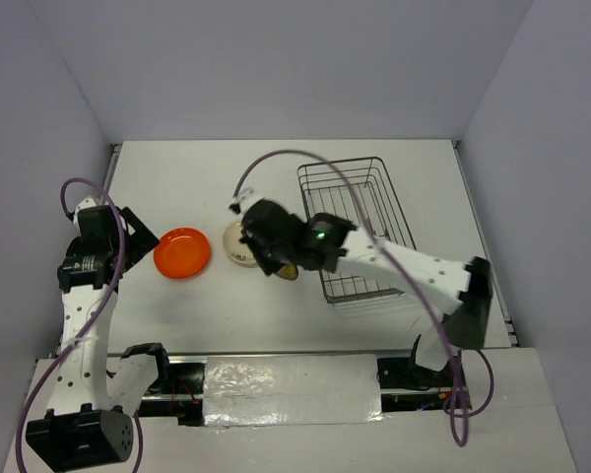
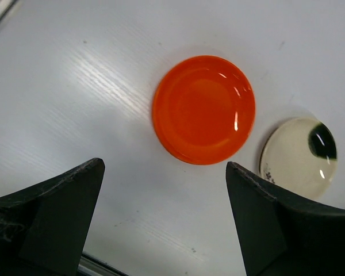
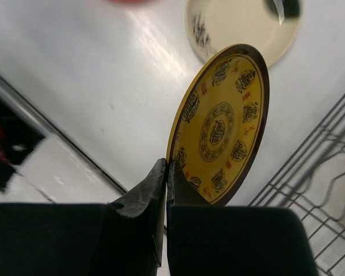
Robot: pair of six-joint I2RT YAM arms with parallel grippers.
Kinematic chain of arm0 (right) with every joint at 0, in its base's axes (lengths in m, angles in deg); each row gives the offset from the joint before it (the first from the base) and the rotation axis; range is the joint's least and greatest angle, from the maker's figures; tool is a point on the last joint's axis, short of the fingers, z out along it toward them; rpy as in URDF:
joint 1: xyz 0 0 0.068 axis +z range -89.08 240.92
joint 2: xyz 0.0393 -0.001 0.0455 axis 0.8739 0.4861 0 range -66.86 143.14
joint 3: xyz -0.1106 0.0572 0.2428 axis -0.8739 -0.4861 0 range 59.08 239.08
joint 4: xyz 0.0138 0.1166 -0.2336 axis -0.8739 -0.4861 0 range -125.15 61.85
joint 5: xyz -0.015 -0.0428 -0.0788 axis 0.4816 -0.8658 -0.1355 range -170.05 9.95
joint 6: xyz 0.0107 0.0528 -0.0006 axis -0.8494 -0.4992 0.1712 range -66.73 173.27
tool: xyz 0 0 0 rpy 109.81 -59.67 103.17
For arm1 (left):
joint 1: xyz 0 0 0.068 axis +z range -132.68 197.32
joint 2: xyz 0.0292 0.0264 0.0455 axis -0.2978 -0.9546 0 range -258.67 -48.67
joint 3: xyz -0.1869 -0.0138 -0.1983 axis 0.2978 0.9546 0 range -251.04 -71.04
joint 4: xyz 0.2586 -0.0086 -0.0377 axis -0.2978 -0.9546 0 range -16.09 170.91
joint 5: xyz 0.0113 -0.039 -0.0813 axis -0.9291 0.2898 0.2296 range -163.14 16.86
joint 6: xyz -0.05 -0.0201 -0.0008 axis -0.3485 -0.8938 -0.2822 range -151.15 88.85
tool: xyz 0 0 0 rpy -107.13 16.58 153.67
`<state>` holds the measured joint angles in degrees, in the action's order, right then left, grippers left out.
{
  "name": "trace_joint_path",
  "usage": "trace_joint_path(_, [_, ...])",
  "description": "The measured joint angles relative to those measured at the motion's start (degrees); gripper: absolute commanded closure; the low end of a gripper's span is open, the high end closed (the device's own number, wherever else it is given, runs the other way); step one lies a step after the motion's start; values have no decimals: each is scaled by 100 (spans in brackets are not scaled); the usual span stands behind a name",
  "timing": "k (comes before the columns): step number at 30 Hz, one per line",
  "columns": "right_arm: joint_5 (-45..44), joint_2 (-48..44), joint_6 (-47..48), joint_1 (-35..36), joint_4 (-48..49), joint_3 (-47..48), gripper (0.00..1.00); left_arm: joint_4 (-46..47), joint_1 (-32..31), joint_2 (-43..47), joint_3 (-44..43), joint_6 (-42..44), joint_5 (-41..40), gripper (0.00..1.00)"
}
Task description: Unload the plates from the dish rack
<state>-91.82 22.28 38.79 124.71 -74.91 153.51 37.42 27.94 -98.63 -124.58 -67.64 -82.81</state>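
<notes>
While orange plate and cream plate lie on the table nine o'clock of the dish rack, my right jaws clamp the yellow plate, unplaced; left jaws gape empty.

In the right wrist view the right gripper hides the lower rim of the olive-yellow plate. The cream plate is cut by the top edge, the orange plate is only a blurred strip there, and the dish rack runs off the right edge. From above, that gripper covers most of the olive-yellow plate and the cream plate's right side.
</notes>
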Motion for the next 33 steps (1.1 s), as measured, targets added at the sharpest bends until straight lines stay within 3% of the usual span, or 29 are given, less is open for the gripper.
trace_joint_path(6, [-267, 1644, -380, 402, -61, -297, 97, -105, 0, 46, 2, 48, -660, 1])
trace_joint_path(10, [-267, 2022, -555, 444, -4, -293, 83, -98, 2, 35, 24, 74, -704, 0])
trace_joint_path(11, [-267, 2055, -588, 444, 26, -282, 77, -94, 0, 33, 28, 81, -704, 1])
trace_joint_path(12, [-262, 2085, -625, 444, 55, -271, 59, -87, 2, 33, 35, 103, -702, 0])
trace_joint_path(14, [-267, 2142, -715, 446, 74, -212, 47, -63, 0, 44, 52, 166, -695, 1])
trace_joint_path(16, [-264, 2166, -756, 448, 116, -164, 13, -24, 2, 68, 72, 188, -678, 0])
trace_joint_path(17, [-262, 2164, -807, 448, 138, -151, 10, -13, 2, 74, 76, 199, -667, 0])
trace_joint_path(22, [-238, 1742, -785, 376, 374, -321, 11, 50, 2, 70, 81, 223, -590, 1])
trace_joint_path(25, [-179, 581, -809, 31, 647, -1078, 16, 122, 0, 68, 105, 321, -457, 1])
trace_joint_path(30, [-22, -1982, -601, -2173, 1075, -2293, 27, 278, -9, 81, 258, 481, -35, 0])
trace_joint_path(33, [31, -2570, -317, -3239, 1054, -2474, 29, 317, -37, 81, 291, 503, 103, 1])
